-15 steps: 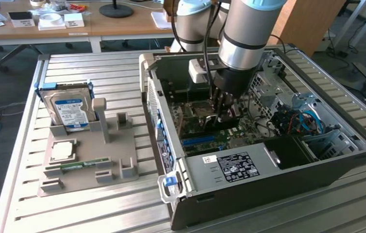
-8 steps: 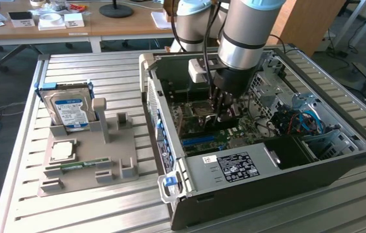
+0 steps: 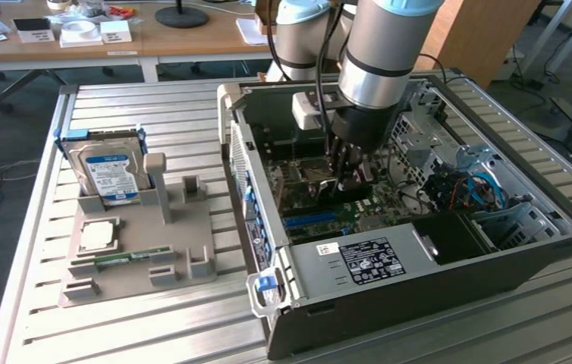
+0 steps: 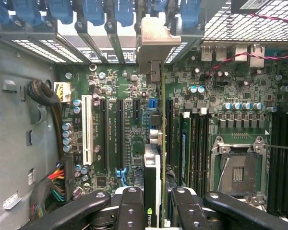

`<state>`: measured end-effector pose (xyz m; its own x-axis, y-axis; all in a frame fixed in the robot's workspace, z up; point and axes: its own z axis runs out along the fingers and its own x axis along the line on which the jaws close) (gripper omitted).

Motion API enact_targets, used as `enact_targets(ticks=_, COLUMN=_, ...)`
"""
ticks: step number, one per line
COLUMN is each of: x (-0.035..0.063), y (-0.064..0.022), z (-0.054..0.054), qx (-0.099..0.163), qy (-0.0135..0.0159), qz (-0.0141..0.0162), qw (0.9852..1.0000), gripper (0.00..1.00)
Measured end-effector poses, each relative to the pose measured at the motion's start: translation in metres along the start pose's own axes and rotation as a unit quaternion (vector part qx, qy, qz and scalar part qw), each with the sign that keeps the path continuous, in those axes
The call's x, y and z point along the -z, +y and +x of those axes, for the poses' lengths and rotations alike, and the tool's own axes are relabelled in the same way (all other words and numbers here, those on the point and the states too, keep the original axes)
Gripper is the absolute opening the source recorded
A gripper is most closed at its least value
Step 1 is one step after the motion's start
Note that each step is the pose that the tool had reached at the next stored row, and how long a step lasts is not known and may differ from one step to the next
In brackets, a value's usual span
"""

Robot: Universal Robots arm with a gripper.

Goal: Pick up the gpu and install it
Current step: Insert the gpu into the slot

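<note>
In the wrist view the gpu point(image 4: 154, 158) is seen edge-on, a thin green and black card. Its silver end bracket point(image 4: 153, 40) reaches the rear slot openings of the computer case. My gripper point(image 4: 156, 206) is shut on the card, one black finger point(image 4: 131, 203) on each side. The card stands upright over the motherboard point(image 4: 110, 86), beside the long black expansion slots point(image 4: 120, 129). Whether it is seated in a slot I cannot tell. In the exterior view my gripper point(image 3: 345, 173) reaches down inside the open case point(image 3: 388, 262), over the motherboard.
A grey parts holder point(image 3: 190, 227) lies on the slatted table at the exterior view's left. It carries a silver hard drive point(image 3: 109, 173), a CPU point(image 3: 99, 233) and a RAM stick point(image 3: 124, 258). Cable bundles point(image 4: 53, 139), the CPU socket point(image 4: 237, 167) and blue latches point(image 4: 91, 12) surround the card.
</note>
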<state>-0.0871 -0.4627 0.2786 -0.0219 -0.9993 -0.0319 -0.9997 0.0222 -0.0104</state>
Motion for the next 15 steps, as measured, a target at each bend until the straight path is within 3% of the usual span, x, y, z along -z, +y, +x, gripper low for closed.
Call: enact_targets(ticks=15, x=-0.0025, y=0.0028, z=-0.0002, qx=0.002, qy=0.0, qz=-0.0001, qw=1.0, gripper=0.26)
